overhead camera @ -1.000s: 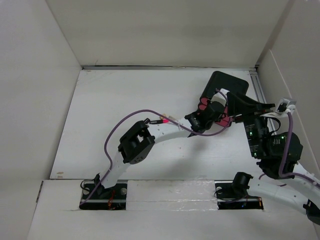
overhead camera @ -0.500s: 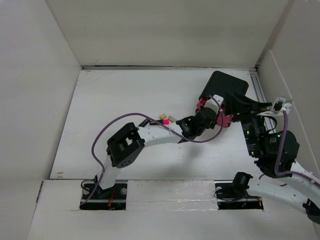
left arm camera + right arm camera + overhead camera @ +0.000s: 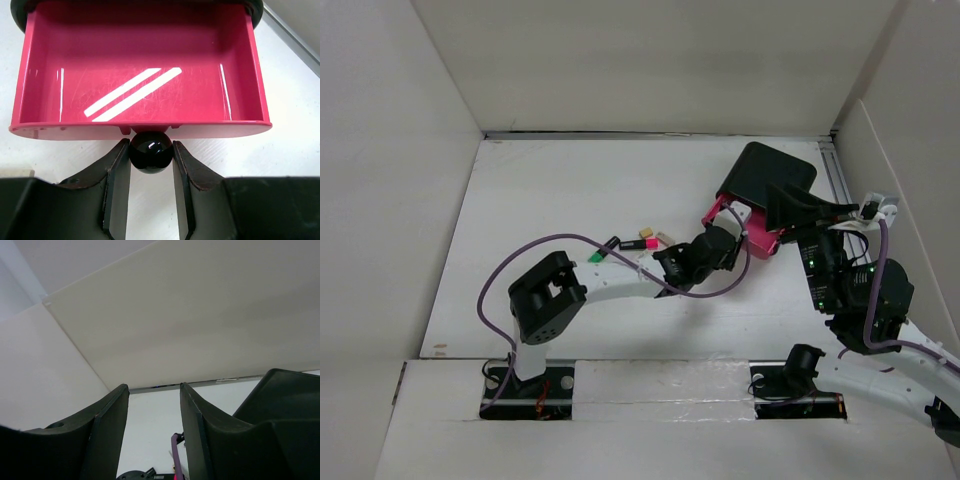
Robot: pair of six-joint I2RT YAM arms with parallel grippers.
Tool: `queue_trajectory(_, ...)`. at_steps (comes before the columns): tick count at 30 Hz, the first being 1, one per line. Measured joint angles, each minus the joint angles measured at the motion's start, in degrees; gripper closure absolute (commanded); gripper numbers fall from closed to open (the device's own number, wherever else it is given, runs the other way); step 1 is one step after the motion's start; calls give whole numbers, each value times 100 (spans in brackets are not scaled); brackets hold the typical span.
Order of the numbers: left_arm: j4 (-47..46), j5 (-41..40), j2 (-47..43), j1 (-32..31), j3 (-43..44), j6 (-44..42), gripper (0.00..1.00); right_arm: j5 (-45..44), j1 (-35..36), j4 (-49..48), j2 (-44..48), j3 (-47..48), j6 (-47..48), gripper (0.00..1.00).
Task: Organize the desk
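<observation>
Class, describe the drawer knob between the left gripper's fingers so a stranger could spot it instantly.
On the white desk, find the black box at the far right; an empty pink drawer juts from it. Centred on its front lip sits the knob, a glossy black ball, the only round thing there, pinched by the left gripper.

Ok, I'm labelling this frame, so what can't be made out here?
Small items, top view: too small to identify.
Box front, top view: partly hidden under the right arm.
Whether the right claw touches the box: right wrist view faces the wall.
</observation>
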State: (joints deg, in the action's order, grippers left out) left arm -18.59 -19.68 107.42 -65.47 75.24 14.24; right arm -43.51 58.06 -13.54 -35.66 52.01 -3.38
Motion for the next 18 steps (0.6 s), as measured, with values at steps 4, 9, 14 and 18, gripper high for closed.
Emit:
queue_trajectory(4,4,-59,-151,-57,-190,4,100,0,0,2,0,0,0,49)
queue_trajectory(9,-2,-94,-227,-94,-323,24,100,0,0,2,0,0,-2,49)
queue_trajectory(14,-2,-146,-284,-142,-509,61,73,4,0,2,0,0,-2,49)
queue_trajectory(18,7,-238,-313,-160,-540,96,52,4,0,2,0,0,-2,49)
